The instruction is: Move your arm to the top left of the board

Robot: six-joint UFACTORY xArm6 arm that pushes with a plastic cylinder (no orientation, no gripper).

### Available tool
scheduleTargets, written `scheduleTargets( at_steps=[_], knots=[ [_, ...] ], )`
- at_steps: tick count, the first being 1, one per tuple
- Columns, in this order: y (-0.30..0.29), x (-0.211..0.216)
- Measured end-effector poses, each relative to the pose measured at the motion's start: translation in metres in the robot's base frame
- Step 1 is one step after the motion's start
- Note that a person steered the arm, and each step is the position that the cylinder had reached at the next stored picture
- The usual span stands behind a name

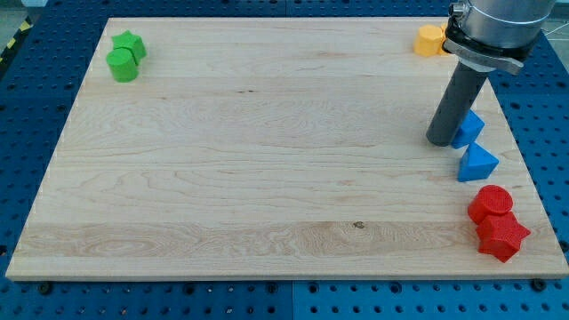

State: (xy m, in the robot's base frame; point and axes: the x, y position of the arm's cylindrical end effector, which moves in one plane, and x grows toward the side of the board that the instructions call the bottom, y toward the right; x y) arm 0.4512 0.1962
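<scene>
My tip (441, 141) rests on the wooden board (267, 151) at the view's right, touching or just left of a blue block (468, 129). A blue triangle block (477, 164) lies just below and right of it. A red cylinder (492, 203) and a red star block (503, 235) sit together at the bottom right. A yellow block (430, 40) is at the top right, partly hidden behind the arm. A green cylinder (123, 65) and a green star block (132, 44) sit together at the top left, far from my tip.
The board lies on a blue perforated table (36, 107). The arm's grey body (493, 27) hangs over the board's top right corner.
</scene>
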Motion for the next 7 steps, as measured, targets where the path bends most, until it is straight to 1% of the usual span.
scheduleTargets(
  at_steps=[3,4,5,6,7],
  knots=[
    [0.007,0.000],
    [0.001,-0.009],
    [-0.050,-0.030],
    [-0.120,-0.045],
    [-0.194,-0.048]
  ],
)
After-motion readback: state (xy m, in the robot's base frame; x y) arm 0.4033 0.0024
